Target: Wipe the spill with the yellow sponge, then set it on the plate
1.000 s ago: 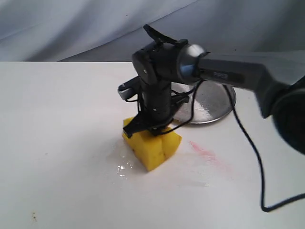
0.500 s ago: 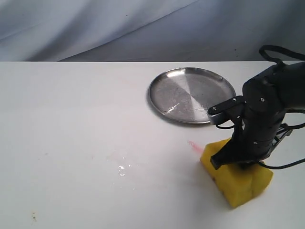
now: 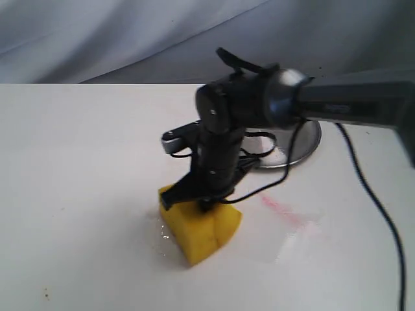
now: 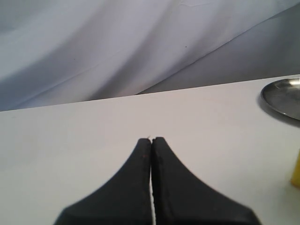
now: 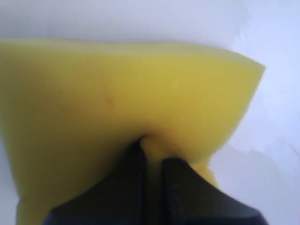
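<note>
- Right end effector (image 3: 206, 196) is clamped on the yellow sponge (image 3: 198, 228), gripping it from above; the arm reaches across from the right of the exterior view.
- Right wrist view: the 2 black fingers of the right end effector (image 5: 152, 157) pinch deep into the yellow sponge (image 5: 117, 93), and the foam bulges around the pinch point.
- The sponge's bottom is pressed on the white tabletop (image 3: 78, 168), left of center, tilted with 1 corner pointing toward the camera.
- Spill (image 3: 164, 231): only a few small wet glints show, right at the sponge's lower left edge. Cannot tell how much sits under the foam.
- A pink-red streak (image 3: 283, 209) lies to the right of the sponge, apart from it.
- Plate (image 3: 305, 141) sits behind the arm, mostly blocked, with only its right part visible. It is well apart from the sponge.
- Left end effector (image 4: 151, 140): jaws together, nothing between them, held above bare tabletop.
- Left wrist view also catches the plate (image 4: 283, 95) rim and a sliver of the yellow sponge (image 4: 296, 168) at the frame edge.
- A black cable (image 3: 379, 214) trails from the right arm across the tabletop.
</note>
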